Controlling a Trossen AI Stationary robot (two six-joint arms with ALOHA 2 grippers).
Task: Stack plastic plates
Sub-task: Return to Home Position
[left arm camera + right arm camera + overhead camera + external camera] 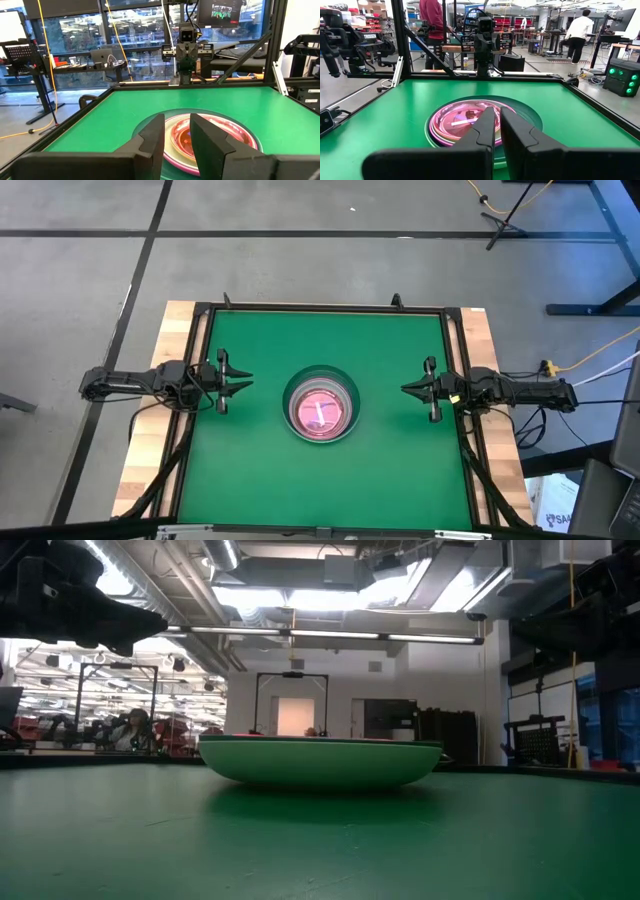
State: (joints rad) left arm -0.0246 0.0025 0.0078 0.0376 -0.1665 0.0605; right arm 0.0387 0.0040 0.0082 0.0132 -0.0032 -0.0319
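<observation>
The plastic plates (320,405) sit in one nested stack at the middle of the green table. A light green plate is at the bottom, a dark teal rim (349,385) shows inside it, and pink and reddish translucent plates (460,117) lie on top. From table height the stack shows only the green underside (320,765), resting on its base. My left gripper (248,386) hovers at the table's left side, open by a small gap (177,120), pointing at the stack (240,132). My right gripper (405,389) hovers at the right side, shut (497,111).
A black frame (320,308) borders the green mat, with wooden strips (185,320) outside it. Bare mat lies on every side of the stack. People stand in the room beyond the table (580,27).
</observation>
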